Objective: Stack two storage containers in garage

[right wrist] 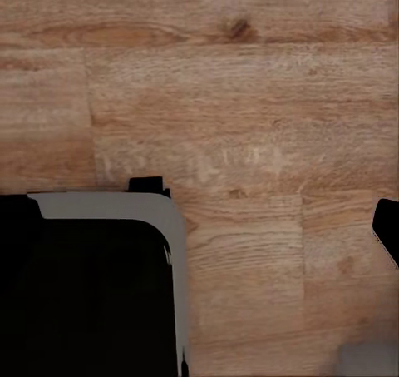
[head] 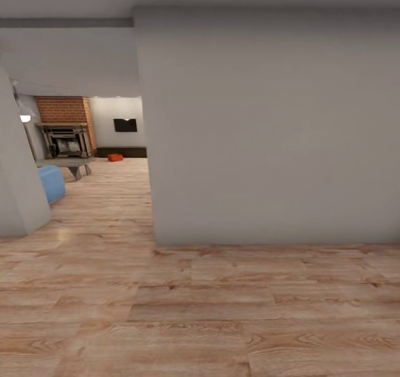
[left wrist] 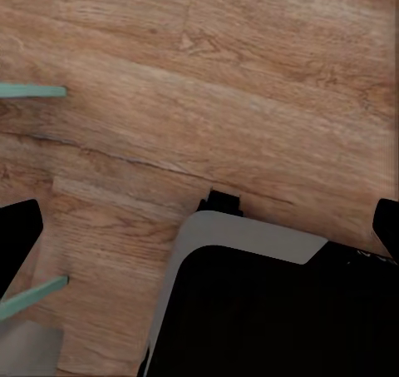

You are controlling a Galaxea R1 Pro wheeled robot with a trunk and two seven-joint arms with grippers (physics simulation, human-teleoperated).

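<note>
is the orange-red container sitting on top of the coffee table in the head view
No, the storage container rests on the wood plank floor by the far wall, apart from the coffee table.

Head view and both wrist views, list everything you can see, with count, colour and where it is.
storage container: one, orange-red, on the wood floor at the far end of the living room
fireplace: one, red brick surround, far left
sofa: one, blue, partly hidden behind the left wall
coffee table: one, grey, in front of the fireplace
wall screen: one, black, on the far wall
partition wall: one, pale grey, close ahead on the right
plank floor: light wood, underfoot
robot base: black with grey edge, below both wrist cameras
left end effector: dark fingertips at frame edges
</note>
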